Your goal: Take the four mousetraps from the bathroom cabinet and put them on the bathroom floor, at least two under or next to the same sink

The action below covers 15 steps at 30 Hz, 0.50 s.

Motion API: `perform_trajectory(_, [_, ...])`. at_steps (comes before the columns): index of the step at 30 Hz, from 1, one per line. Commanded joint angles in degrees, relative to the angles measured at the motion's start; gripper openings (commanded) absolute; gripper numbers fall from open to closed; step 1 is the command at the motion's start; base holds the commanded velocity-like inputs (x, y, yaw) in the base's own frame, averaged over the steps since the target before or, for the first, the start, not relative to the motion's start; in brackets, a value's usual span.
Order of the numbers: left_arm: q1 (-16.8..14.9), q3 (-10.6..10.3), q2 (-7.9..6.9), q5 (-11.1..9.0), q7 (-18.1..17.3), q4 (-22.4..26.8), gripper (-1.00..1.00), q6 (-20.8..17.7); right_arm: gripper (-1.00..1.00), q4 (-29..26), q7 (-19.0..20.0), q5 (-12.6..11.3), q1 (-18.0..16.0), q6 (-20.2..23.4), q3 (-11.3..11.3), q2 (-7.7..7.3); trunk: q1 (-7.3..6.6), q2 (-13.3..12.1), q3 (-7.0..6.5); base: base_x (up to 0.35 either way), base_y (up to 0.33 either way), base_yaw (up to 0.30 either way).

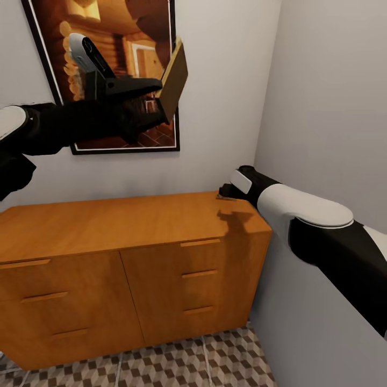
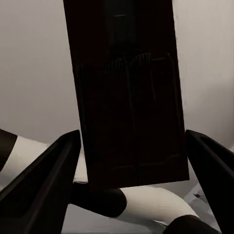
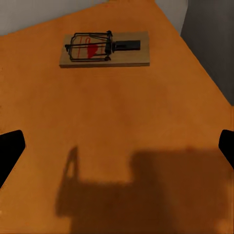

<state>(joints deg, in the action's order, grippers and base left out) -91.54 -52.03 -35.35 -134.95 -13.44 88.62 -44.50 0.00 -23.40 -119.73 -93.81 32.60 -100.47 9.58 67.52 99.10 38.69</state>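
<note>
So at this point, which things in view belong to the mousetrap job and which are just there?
Part of the job:
- tan wooden mousetrap, clamped in the left gripper
- second tan mousetrap lying on the orange-brown wooden cabinet, ahead of the open right gripper
- cube-patterned tiled floor

Just there:
- framed log-cabin picture
- pale walls

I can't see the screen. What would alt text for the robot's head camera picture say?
The left pincer holds a tan mousetrap up in front of a framed cabin picture, while the right arm reaches to the back right corner of an orange-brown cabinet. Cube-patterned floor tiles lie below.
</note>
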Motion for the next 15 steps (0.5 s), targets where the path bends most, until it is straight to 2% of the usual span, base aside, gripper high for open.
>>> perform_trajectory(1, [-0.13,-0.44,-0.06,-0.05,-0.41,-0.03,-1.00,0.00,1.00,0.00,-0.24,-0.59,-0.06,0.19,-0.46,0.01,-0.23,-0.38,-0.12,0.000,0.000,0.000])
perform_trajectory(3, [-0.13,-0.87,-0.07,0.44,-0.39,-0.07,-1.00,0.10,1.00,0.00,-0.24,-0.59,-0.06,0.18,-0.46,0.01,-0.67,-1.19,-0.48,0.000,0.000,0.000])
perform_trajectory(5, [-0.13,-1.17,0.04,2.22,-0.36,-0.10,-1.00,0.16,1.00,0.00,-0.24,-0.59,-0.06,0.17,-0.46,0.00,-0.67,-1.19,-0.48,0.000,0.000,0.000])
perform_trajectory(9, [-0.13,-1.46,0.15,3.59,-0.31,-0.11,-1.00,0.23,1.00,0.00,-0.24,-0.59,-0.06,0.04,-0.48,0.00,-0.67,-1.19,-0.48,0.000,0.000,0.000])
perform_trajectory(13, [-0.13,-2.77,0.18,4.47,-0.31,-0.11,-1.00,0.40,1.00,0.00,-0.24,-0.59,-0.04,-0.05,-0.51,0.00,-0.67,-1.19,-0.48,0.000,0.000,0.000])
perform_trajectory(15, [-0.13,-3.34,0.23,5.89,-0.26,-0.11,-1.00,0.51,1.00,0.00,-0.24,-0.59,0.10,-0.12,-0.52,0.00,-0.67,-1.19,-0.48,0.038,0.024,0.000])
